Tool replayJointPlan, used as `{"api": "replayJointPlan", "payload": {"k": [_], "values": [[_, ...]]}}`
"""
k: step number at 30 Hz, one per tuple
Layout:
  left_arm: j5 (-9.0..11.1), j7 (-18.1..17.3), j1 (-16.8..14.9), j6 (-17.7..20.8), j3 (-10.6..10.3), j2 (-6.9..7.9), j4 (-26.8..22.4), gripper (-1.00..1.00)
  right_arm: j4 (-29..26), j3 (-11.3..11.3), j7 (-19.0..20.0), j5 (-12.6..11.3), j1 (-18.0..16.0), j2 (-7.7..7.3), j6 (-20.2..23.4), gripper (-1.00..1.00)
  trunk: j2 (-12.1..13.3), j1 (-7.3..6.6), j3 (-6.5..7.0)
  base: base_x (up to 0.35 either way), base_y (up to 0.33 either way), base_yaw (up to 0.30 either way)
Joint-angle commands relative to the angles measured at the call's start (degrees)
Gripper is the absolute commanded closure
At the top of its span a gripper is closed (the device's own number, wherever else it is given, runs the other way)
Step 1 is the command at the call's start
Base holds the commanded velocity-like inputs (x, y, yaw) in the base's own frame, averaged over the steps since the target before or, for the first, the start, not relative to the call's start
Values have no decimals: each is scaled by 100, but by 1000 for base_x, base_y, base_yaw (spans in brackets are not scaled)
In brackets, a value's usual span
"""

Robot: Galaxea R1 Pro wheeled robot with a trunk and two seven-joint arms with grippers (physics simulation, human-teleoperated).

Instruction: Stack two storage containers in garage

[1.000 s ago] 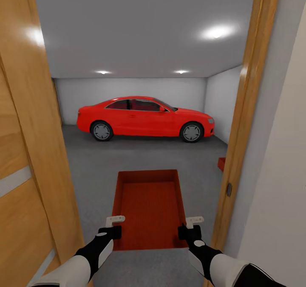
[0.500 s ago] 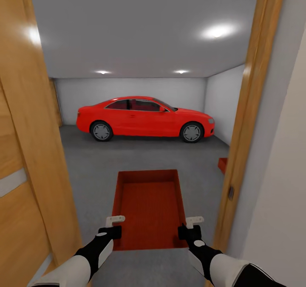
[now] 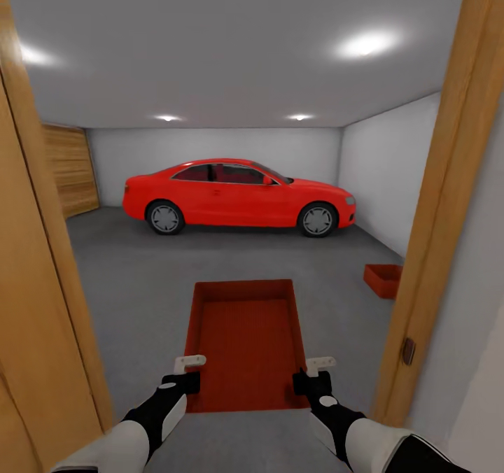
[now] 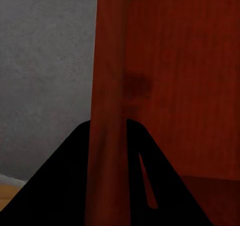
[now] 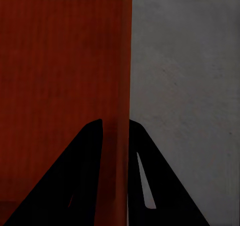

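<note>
I carry an orange-red open-top storage container (image 3: 245, 340) in front of me, held over the dark grey garage floor (image 3: 154, 277). My left gripper (image 3: 187, 375) is shut on its left wall (image 4: 107, 110), and my right gripper (image 3: 313, 376) is shut on its right wall (image 5: 117, 136). Dark fingers (image 4: 65, 186) straddle the wall in the left wrist view, and fingers (image 5: 150, 186) do the same in the right wrist view. A second, alike storage container (image 3: 382, 280) rests on the concrete near the right wall, partly hidden by the door frame.
Wooden door frame posts stand close on the left (image 3: 49, 270) and right (image 3: 437, 235). A red coupe (image 3: 238, 196) is parked across the back of the garage. A wood-panelled wall section (image 3: 68, 172) shows at the back left. Open concrete lies ahead.
The view has advanced through the doorway: both frame posts slid outward, more of the garage shows, and the container on the floor has come further out from behind the right post. My grippers keep their hold.
</note>
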Motion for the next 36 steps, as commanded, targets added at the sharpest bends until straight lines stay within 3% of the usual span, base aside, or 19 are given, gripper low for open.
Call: {"api": "replayJointPlan", "payload": {"k": [1, 15, 36], "values": [[123, 30, -5, -84, 197, 203, -58, 100, 8, -509, -9, -14, -2, -39, -6, 100, -6, 4, -9, 318, 0, 0], [123, 30, -5, -93, 197, 203, -56, 100, 8, -509, -9, -14, -2, -39, -6, 100, -6, 4, -9, 299, 0, 0], [123, 30, -5, -93, 197, 203, -39, 100, 8, -509, -9, -14, -2, -39, -6, 100, -6, 4, -9, 29, 56, 0]]}}
